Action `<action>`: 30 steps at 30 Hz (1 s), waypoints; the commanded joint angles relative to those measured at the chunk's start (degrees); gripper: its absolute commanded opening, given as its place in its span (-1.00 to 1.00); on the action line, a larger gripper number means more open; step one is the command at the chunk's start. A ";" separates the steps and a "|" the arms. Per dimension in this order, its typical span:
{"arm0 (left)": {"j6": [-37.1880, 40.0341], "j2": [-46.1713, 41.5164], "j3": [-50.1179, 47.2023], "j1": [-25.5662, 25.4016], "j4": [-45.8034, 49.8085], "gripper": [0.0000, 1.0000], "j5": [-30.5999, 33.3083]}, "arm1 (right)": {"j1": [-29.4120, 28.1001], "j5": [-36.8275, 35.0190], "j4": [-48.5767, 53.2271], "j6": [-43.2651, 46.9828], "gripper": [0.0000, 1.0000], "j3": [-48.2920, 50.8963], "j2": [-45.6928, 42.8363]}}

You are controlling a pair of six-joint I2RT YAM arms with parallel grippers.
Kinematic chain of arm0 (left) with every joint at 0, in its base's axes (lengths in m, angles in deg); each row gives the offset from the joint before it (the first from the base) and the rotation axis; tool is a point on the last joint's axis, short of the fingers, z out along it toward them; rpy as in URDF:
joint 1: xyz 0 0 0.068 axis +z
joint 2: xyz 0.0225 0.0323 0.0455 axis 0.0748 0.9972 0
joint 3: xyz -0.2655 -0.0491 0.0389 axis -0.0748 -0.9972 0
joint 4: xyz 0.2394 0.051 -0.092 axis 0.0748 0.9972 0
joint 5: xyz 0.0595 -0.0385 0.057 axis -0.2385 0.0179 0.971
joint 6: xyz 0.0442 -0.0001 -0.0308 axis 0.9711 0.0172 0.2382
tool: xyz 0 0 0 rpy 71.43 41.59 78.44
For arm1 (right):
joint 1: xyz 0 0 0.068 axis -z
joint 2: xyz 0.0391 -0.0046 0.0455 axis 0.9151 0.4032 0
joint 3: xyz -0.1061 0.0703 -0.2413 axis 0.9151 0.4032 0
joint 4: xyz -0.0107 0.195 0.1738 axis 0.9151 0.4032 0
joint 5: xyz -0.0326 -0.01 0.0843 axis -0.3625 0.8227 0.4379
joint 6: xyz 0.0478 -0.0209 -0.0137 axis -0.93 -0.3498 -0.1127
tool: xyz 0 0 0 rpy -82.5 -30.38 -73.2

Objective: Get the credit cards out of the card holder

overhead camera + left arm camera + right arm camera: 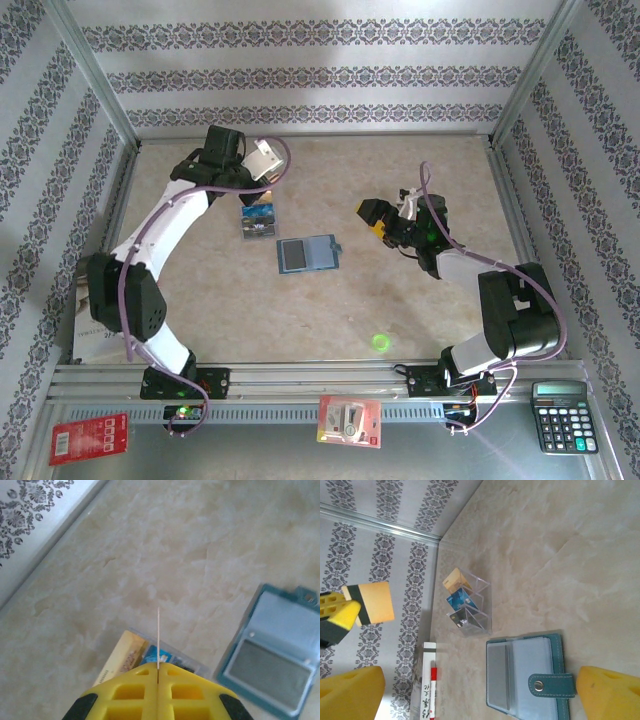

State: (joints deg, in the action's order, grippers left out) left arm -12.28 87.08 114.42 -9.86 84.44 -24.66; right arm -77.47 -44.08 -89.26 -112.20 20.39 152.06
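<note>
Arching the left arm toward the far-left corner of the worktop (230, 310), pinching the left hand (158, 672) tight on a tan-orange credit card (375, 602) with a dark stripe, holding it up off the surface above a clear rack (482, 587). Bending the right arm in from the near-right corner, poising the right hand (376, 219) with fingers spread wide, gripping nothing, facing the card holder (308, 254). Lying open and flat near the middle of the worktop, exposing two panels, clear sleeves and a snap tab. Carrying three cards in the rack's separate slots, just beside the holder toward the far-left corner: tan (454, 580), blue-printed (460, 599), dark (457, 617).
</note>
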 commanded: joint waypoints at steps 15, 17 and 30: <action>31.41 19.44 14.29 5.10 14.41 -1.00 -8.12 | -1.59 -1.42 1.72 -1.66 0.97 -1.70 -1.43; 32.38 20.70 15.58 5.30 15.28 -1.00 -8.45 | -2.02 -2.49 1.77 -1.96 0.97 -1.08 -2.20; 34.28 23.84 16.75 6.80 13.81 -1.00 -3.18 | -3.07 -4.38 3.89 -1.89 0.97 -0.07 -3.75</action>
State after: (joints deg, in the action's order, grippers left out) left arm 19.31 109.20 129.63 -4.27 96.31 -29.23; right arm -79.63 -47.64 -85.85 -113.82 20.06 149.17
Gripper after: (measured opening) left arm 0.044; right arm 0.982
